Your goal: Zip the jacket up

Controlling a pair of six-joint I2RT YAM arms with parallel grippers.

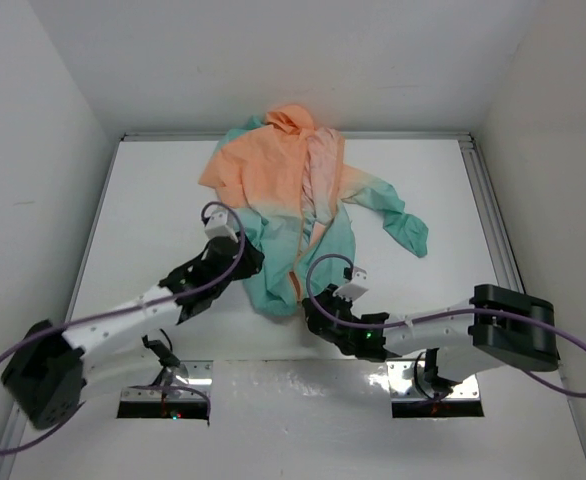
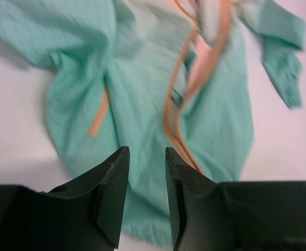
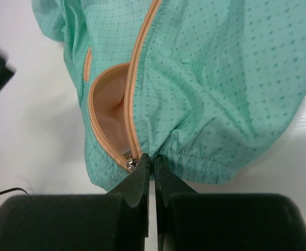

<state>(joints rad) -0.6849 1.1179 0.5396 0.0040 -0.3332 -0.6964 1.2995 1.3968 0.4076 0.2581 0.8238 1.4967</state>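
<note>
at the start: jacket (image 1: 273, 190) spread on the table (image 1: 153, 220), hem toward the arms, zipper (image 3: 136, 83) joined only at its foot. right gripper (image 3: 152, 162) pressed together on the hem beside the slider (image 3: 130, 163). left gripper (image 2: 146, 172) slightly parted, empty, above teal cloth. next, likely: catching the slider, drawing it up against the pinned hem.

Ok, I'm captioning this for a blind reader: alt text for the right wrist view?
The right gripper, fingers shut, pinches the teal hem of the jacket at the foot of its orange zipper, which gapes open above.
</note>
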